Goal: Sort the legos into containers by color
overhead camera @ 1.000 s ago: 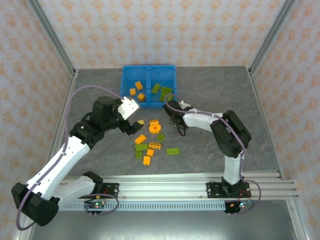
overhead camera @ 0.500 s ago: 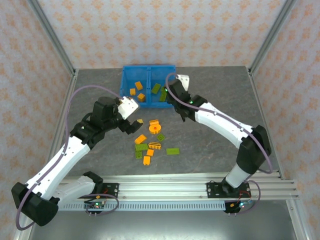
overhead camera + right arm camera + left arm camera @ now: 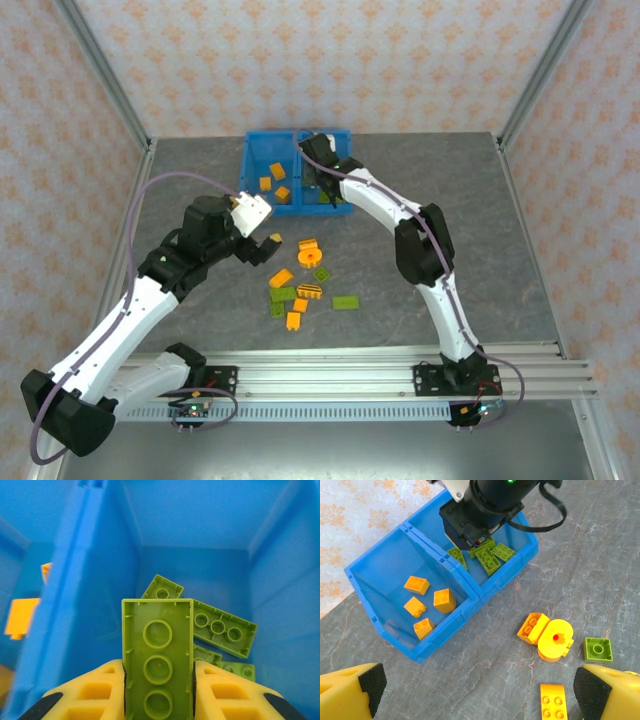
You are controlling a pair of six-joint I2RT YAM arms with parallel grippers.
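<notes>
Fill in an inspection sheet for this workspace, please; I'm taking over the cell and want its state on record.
Surface: grey mottled table top, no spills seen.
Job's things: blue containers at the far edge; four orange legos in the left bin, green legos in the right bin; about ten mixed loose legos at mid-table, among them an orange gear piece.
Clutter: nothing seen.
Grippers: left gripper open, empty, above the loose legos; right gripper shut on a green brick over the right bin.
Cables: purple cable arches beside the left arm, away from the legos.
Surroundings: patterned wall panels, aluminium frame posts, rail at the near edge.
</notes>
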